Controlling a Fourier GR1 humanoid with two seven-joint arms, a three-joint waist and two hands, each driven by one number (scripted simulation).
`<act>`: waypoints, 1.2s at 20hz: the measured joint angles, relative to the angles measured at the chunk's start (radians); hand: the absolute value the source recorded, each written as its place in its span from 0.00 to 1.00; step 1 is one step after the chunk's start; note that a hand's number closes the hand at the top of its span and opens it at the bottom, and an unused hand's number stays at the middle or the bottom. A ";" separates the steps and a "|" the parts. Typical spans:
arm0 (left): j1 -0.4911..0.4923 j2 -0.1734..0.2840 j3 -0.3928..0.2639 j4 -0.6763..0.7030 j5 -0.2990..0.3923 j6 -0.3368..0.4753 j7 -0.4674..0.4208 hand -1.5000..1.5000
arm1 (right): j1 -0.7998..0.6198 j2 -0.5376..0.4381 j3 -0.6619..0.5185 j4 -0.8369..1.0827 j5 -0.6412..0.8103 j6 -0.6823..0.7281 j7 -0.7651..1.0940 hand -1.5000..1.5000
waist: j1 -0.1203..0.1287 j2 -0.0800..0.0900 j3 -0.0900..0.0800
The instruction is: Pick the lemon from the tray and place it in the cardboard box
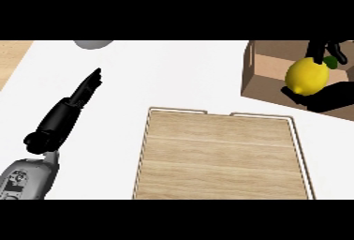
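Note:
The yellow lemon (307,77), with a small green leaf, hangs inside the opening of the cardboard box (261,77) at the upper right and has my right hand's black thumb below it. My right hand (319,50) reaches in from the top edge. Its black fingers curl onto the lemon's top, and most of the hand is cut off by the view's edge. The wooden tray (221,159) with a pale rim lies in the lower middle and holds nothing. My left hand (84,91) rests at the left over the white counter, fingers straight and pointing away.
A grey rounded object (93,44) shows partly at the top edge, left of centre. A strip of wooden surface (12,58) borders the white counter at the far left. White counter lies between the tray and the box.

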 measured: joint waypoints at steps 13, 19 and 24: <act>-0.035 -0.015 0.003 0.014 -0.013 -0.024 0.002 0.50 | -0.256 -0.093 0.059 0.641 0.209 0.168 -0.256 1.00 | 0.032 0.012 0.000; -0.049 -0.034 -0.003 0.020 -0.022 -0.022 0.004 0.50 | -0.337 -0.121 0.133 0.891 0.326 0.235 -0.413 1.00 | 0.044 0.017 0.001; -0.046 -0.035 0.000 0.023 -0.026 -0.028 -0.005 0.50 | -0.391 -0.124 0.188 1.046 0.399 0.299 -0.560 0.00 | 0.046 0.017 0.002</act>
